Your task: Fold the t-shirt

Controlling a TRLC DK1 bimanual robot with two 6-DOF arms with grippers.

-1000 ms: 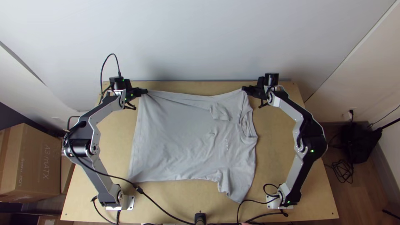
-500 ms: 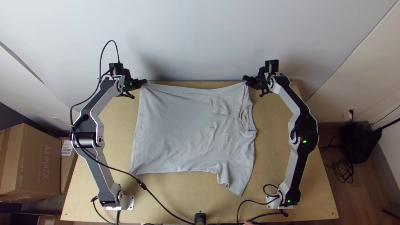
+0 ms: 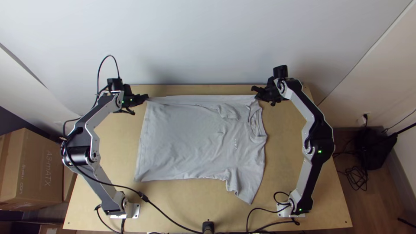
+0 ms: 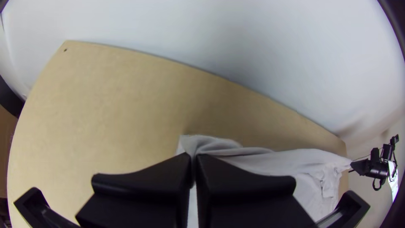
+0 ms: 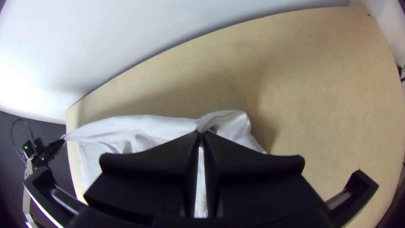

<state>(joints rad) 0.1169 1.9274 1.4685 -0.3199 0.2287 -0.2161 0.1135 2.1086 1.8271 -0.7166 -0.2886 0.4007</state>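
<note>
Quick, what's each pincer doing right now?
Left pincer: closed, holding the shirt's far edge by the hem.
Right pincer: closed, holding that edge's collar-side end.

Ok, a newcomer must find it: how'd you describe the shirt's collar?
On the light wooden table lies a grey t-shirt. At its right edge in the top view is the collar, a curved opening, unlike the straight-hemmed sleeve beside it.

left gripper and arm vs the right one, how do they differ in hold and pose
The left gripper pinches the t-shirt at its bottom-hem end; the right gripper pinches it at the shoulder end, near the collar.
The left arm bows farther outward at its elbow; the right arm stands straighter.
Both grippers are shut on the far side of the shirt.
</note>
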